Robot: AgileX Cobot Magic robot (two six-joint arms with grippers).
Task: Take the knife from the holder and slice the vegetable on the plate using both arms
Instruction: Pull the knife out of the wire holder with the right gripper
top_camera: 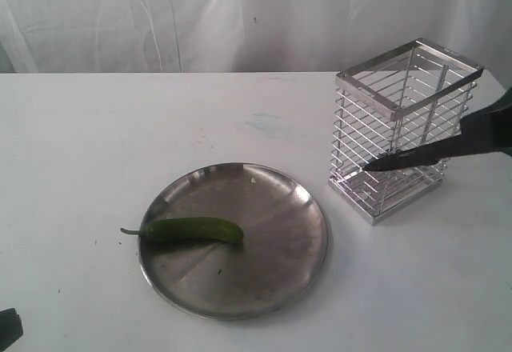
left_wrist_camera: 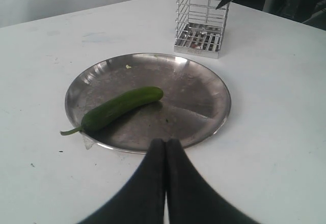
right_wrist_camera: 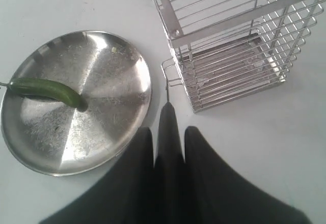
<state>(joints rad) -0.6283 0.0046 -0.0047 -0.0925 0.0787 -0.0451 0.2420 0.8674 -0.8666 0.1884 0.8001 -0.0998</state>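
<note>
Already the knife (top_camera: pixel 408 158) is pinched by the right gripper (right_wrist_camera: pixel 167 132) beside the holder (top_camera: pixel 404 128); left gripper (left_wrist_camera: pixel 165 150) pressed together. The vegetable (top_camera: pixel 192 229) could roll if left unsteadied.

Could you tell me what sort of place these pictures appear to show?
Probably a staged tabletop test bench, not a real kitchen: a bare white table backed by a white cloth, holding only a steel plate with a green chilli and a wire holder.
</note>
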